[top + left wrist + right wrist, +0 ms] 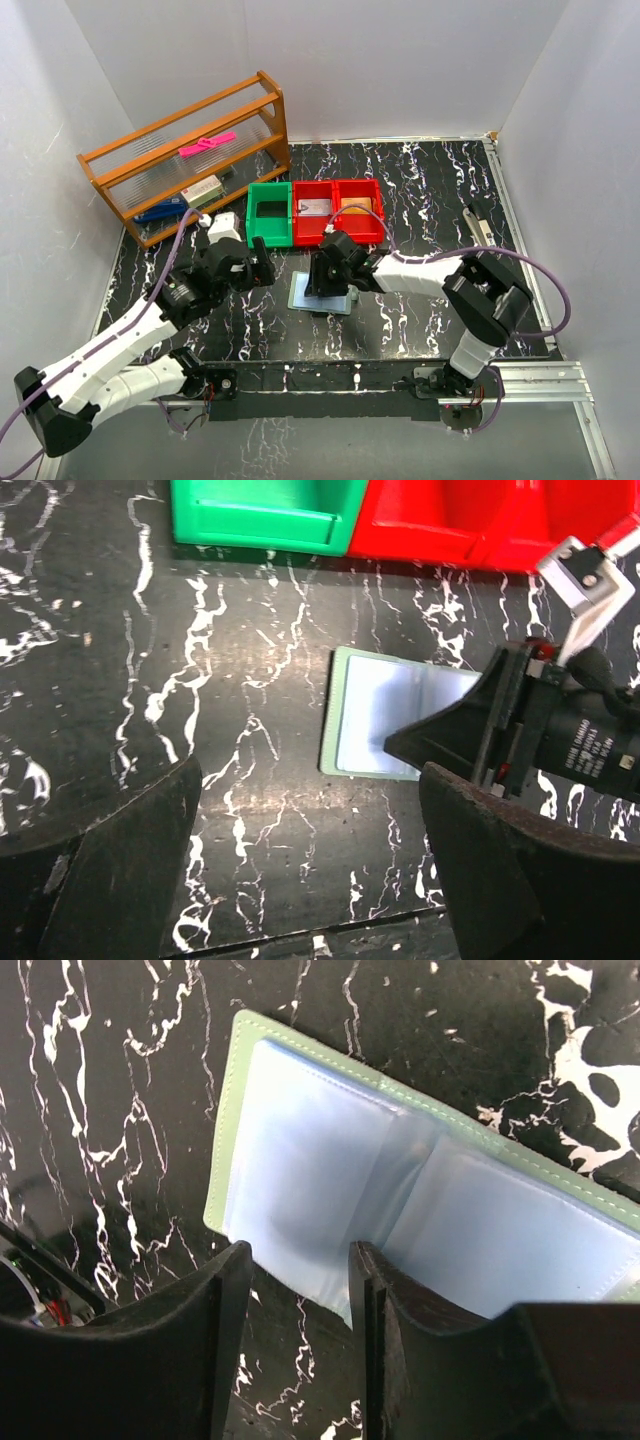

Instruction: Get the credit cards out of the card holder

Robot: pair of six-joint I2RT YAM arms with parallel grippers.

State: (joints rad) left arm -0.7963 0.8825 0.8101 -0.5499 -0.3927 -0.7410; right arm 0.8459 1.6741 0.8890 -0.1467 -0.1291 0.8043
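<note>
On the tabletop [420,180] the card holder [400,1190] is lying open. Left pincer [310,805] is gaping empty; right pincer [300,1260] is hovering part-open above it.

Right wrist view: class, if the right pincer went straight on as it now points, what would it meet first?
Most likely the open bifold card holder, pale blue-grey inside with green edging: its near edge lies just ahead of the open right pincer. Exact depth is unclear.
</note>
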